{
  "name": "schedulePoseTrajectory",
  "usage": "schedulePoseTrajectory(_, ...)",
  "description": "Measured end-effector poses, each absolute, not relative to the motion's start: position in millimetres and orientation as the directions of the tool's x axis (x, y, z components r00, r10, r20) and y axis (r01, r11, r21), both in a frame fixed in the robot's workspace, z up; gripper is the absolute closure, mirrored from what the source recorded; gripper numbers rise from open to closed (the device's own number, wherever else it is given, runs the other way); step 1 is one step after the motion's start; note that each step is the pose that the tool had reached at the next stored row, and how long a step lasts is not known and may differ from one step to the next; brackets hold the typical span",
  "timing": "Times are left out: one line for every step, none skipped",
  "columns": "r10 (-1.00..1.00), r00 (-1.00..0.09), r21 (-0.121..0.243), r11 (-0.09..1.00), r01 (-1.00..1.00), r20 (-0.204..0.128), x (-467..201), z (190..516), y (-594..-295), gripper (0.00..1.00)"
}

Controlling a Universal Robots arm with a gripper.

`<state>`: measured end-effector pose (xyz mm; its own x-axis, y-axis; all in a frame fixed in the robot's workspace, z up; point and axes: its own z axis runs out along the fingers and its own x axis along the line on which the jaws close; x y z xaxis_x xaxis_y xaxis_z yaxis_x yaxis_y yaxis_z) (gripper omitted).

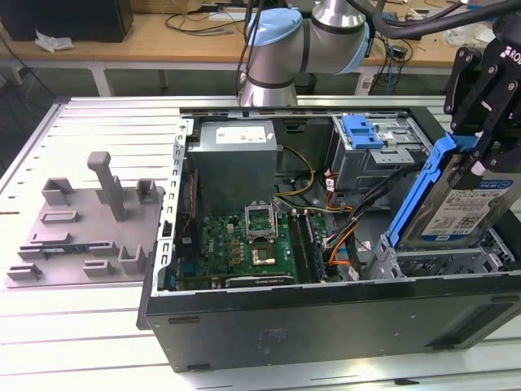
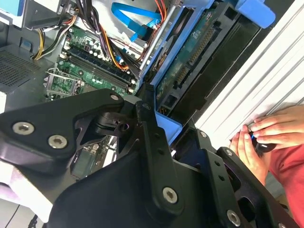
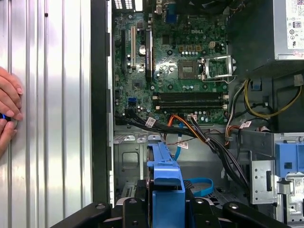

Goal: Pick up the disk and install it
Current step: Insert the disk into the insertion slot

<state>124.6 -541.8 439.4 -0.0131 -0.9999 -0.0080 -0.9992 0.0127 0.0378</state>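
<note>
The black computer case (image 1: 285,326) is seen nearest, laid on its side with the panel off, on a ribbed aluminium bench (image 1: 81,342). A grey fixture plate (image 1: 81,236) is set on the bench at the exterior view's left of the case. A wooden desk (image 1: 163,37) strewn with cables is seen behind. A person's hand (image 3: 7,114) is rested on the bench beside the case. Inside the case, the motherboard (image 1: 260,236) and the power supply (image 1: 236,155) are exposed.

The pincer (image 1: 480,159) is clenched on the upper end of the disk (image 1: 468,208), gripped by its blue caddy. The disk is held steeply tilted, label towards the exterior view's right, over the metal drive cage (image 1: 440,261) at that end of the case. Whether its lower edge touches the cage cannot be told.
</note>
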Motion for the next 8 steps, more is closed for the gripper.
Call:
schedulePoseTrajectory(-1.0, -0.013, 0.038, 0.013, -0.999, -0.008, 124.6, 439.4, -541.8, 0.63)
schedulePoseTrajectory(-1.0, -0.013, 0.038, 0.013, -0.999, -0.008, 124.6, 439.4, -541.8, 0.63)
schedulePoseTrajectory(-1.0, -0.013, 0.038, 0.013, -0.999, -0.008, 124.6, 439.5, -541.8, 0.63)
schedulePoseTrajectory(-1.0, -0.013, 0.038, 0.013, -0.999, -0.009, 124.6, 440.9, -541.9, 0.63)
schedulePoseTrajectory(-1.0, -0.013, 0.038, 0.013, -0.999, -0.008, 124.6, 442.8, -541.8, 0.63)
schedulePoseTrajectory(-1.0, -0.013, 0.038, 0.013, -0.999, -0.008, 124.6, 444.8, -541.9, 0.63)
schedulePoseTrajectory(-1.0, -0.013, 0.038, 0.013, -0.999, -0.008, 124.6, 447.2, -541.9, 0.63)
schedulePoseTrajectory(-1.0, -0.013, 0.038, 0.013, -0.999, -0.008, 124.6, 448.9, -541.8, 0.63)
